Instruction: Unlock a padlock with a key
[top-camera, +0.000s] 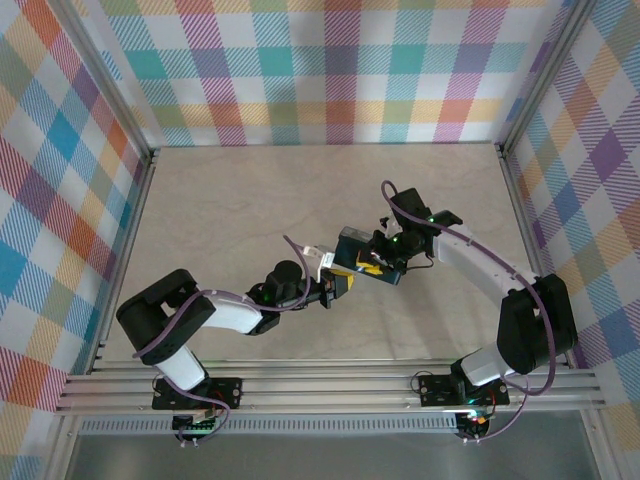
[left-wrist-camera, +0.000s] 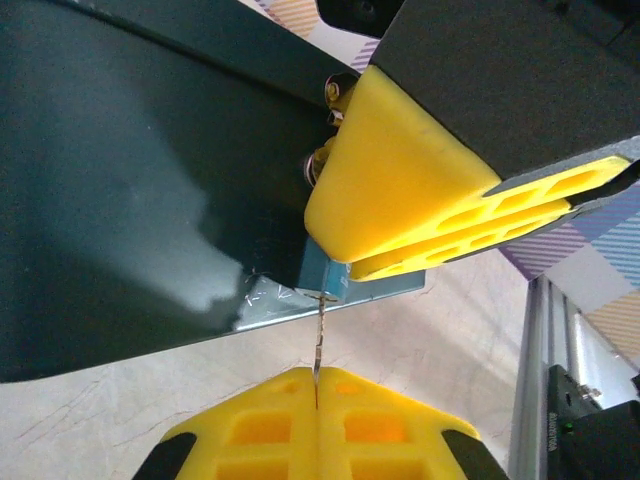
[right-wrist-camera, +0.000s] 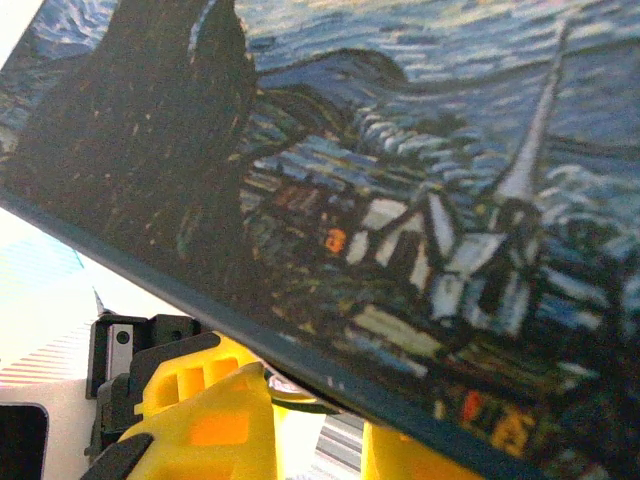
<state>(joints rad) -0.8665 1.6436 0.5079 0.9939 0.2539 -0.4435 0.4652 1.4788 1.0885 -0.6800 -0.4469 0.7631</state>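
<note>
1. Left pincer (left-wrist-camera: 316, 388) is closed tight. The key (left-wrist-camera: 319, 338) is clamped between its two yellow fingertips and stands straight out ahead of them.
2. Just ahead of this pincer, the tip of the key meets the underside of the padlock (left-wrist-camera: 324, 279). Whether it is inside the keyhole I cannot tell.
3. Only a small part of the padlock's blue body shows, because the right pincer (left-wrist-camera: 342, 252) sits ahead and to the right and covers the rest. Its yellow fingers stand narrow and pinch the padlock at their tips.
4. Ahead and to the left of the left pincer is the dark side of the tin (left-wrist-camera: 130, 170), right beside the padlock.
5. In the right wrist view, the painted face of the tin (right-wrist-camera: 400, 150) lies across the right pincer's fingers (right-wrist-camera: 200, 415) and blocks the padlock.
6. From above, the left pincer (top-camera: 337, 284) and the right pincer (top-camera: 373, 266) meet tip to tip beside the tin (top-camera: 351, 240), over the middle of the table (top-camera: 220, 200).
7. Below the left pincer is the pale table (left-wrist-camera: 420, 340), and to its right is a metal rail (left-wrist-camera: 548, 360).
</note>
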